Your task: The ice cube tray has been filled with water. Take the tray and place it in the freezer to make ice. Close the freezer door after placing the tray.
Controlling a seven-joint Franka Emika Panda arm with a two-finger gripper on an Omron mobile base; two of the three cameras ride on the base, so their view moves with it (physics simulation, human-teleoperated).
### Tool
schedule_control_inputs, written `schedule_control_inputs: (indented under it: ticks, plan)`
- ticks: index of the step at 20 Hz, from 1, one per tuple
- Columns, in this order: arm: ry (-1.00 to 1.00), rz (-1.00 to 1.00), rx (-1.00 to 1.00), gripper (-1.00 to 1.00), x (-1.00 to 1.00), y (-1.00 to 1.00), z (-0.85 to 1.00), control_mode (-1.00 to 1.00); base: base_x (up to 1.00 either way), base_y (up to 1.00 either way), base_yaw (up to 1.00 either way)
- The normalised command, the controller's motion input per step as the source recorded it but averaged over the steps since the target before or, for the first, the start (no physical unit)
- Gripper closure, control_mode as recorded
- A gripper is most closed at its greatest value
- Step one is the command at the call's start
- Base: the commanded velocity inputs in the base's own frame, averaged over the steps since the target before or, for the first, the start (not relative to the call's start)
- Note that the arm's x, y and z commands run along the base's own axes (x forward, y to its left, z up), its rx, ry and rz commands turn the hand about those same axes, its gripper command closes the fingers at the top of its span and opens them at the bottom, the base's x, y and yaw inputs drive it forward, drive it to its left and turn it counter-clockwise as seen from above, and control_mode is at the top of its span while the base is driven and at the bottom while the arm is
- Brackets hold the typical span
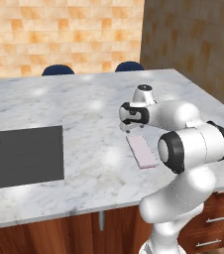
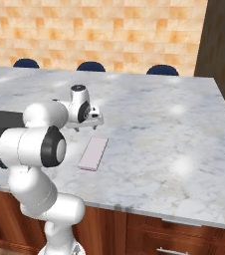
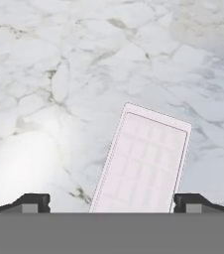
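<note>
Marble counter (image 1: 84, 114) is being shown running wide under a tan tiled wall, w/ wood cabinet fronts below its near edge. One ice cube tray (image 1: 141, 151) is lying flat on the marble near the front edge, pale pink top, pink sides. In the left base view it is being seen whole beside the arm's elbow; in the hand view its lower end is being cut off at the bottom, so its full length cannot be made out there. In the right base view the tray (image 2: 93, 153) is being seen whole, angled on the marble.

One gripper (image 3: 112, 202) is being held above the tray, fingers spread wide apart, nothing between them; one fingertip (image 3: 32, 202) is sitting left of the tray and one right, both clear of it. In the base views the fingertips themselves are hard to make out behind the hand (image 1: 134, 114).

Three dark blue chair backs (image 2: 90, 66) are being cut off by the far counter edge. One dark grey sink (image 1: 24, 156) is set in at the left, w/ its left side running out of frame.

Bare marble is lying all round the tray, esp. to the right and beyond.
</note>
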Motion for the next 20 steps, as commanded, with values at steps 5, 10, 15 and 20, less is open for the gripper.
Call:
schedule_control_inputs:
  ticks: [5,10,15,20]
  plan:
    - [0.05,0.00,0.00,-1.00,0.48,0.12,-0.34,-1.00,0.00,0.00,0.00]
    - [0.04,0.00,0.00,-1.00,0.47,0.05,-0.37,-1.00,0.00,0.00,0.00]
    - [0.05,0.00,0.00,-1.00,0.36,0.00,-0.33,-1.00,0.00,0.00,0.00]
    - [0.02,0.03,0.00,-1.00,0.22,0.00,-0.36,-1.00,0.00,0.00,0.00]
